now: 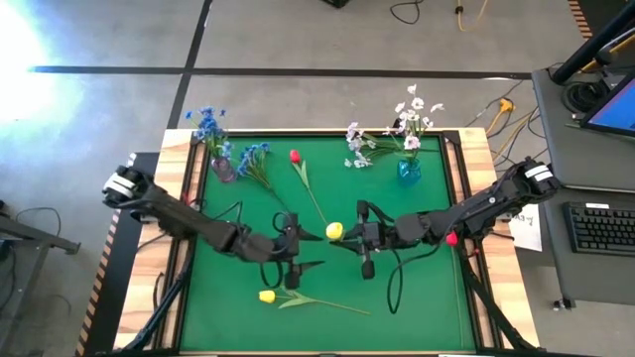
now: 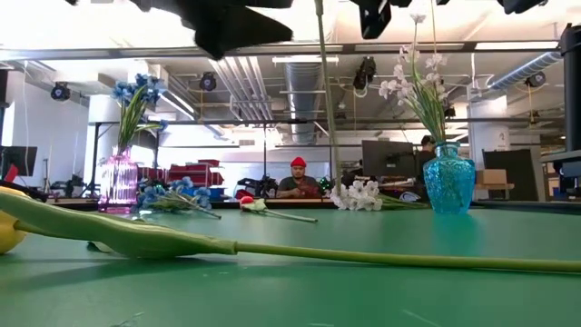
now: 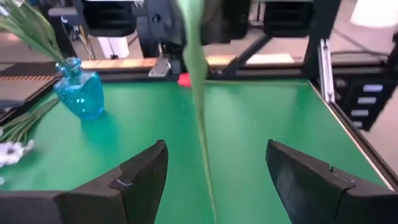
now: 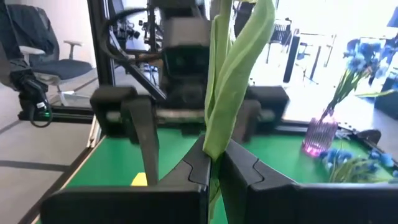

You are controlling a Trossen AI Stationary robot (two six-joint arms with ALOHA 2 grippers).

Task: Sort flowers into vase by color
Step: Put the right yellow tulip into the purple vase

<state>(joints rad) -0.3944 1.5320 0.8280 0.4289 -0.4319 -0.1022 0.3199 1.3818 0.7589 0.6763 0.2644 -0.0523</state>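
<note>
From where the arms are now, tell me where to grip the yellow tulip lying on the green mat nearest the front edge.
Grip the yellow artificial tulip on its thin green stem, past the leaves, coming straight down from above with the fingers across it. It lies flat and clear of other flowers, so a top approach probably suits. The left gripper, open, is nearest; the right gripper is shut on another tulip's stem.

Bright, even overhead light. Glare blows out the floor (image 1: 25, 35) top-left in the high view. Near stem (image 3: 200, 112) blurred in the left wrist view.
</note>
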